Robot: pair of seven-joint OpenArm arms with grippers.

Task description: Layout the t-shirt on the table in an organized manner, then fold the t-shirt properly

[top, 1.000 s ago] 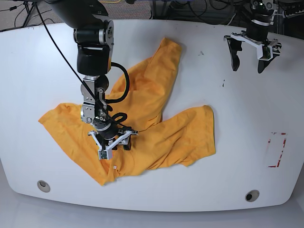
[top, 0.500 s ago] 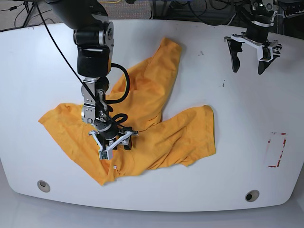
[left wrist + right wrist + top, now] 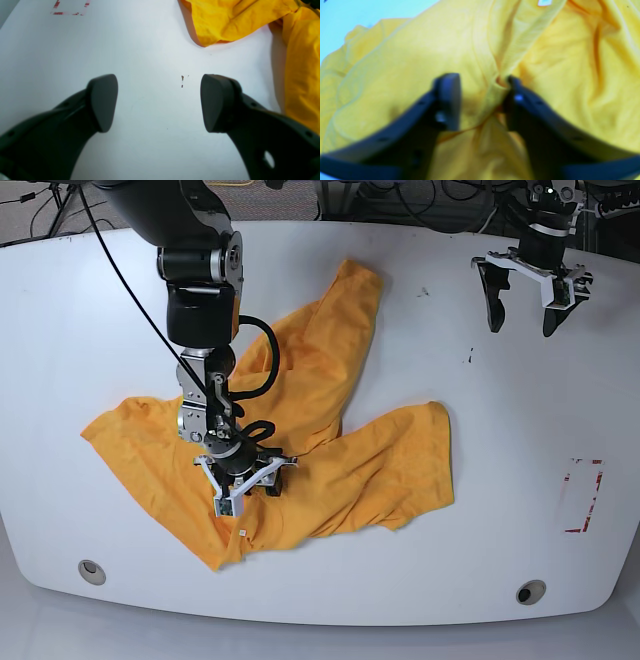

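Observation:
The orange-yellow t-shirt (image 3: 340,450) lies crumpled and spread unevenly on the white table (image 3: 500,430). My right gripper (image 3: 248,488) is down on its lower left part, near the neck. In the right wrist view the right gripper (image 3: 481,100) is open, its jaws either side of a raised fold of the t-shirt (image 3: 557,62). The fold touches the right finger. The white label (image 3: 544,2) shows just beyond. My left gripper (image 3: 522,315) is open and empty above bare table at the far right. It also shows in the left wrist view (image 3: 158,102), with the t-shirt's edge (image 3: 237,20) ahead.
A red-taped rectangle (image 3: 583,495) is on the table's right side. Two grey grommet holes (image 3: 91,571) (image 3: 530,591) sit near the front edge. Small dark marks (image 3: 469,357) lie below my left gripper. Cables lie behind the table's back edge.
My right gripper has shifted slightly down and to the right on the t-shirt, and its arm leans a little more. The left arm has not moved.

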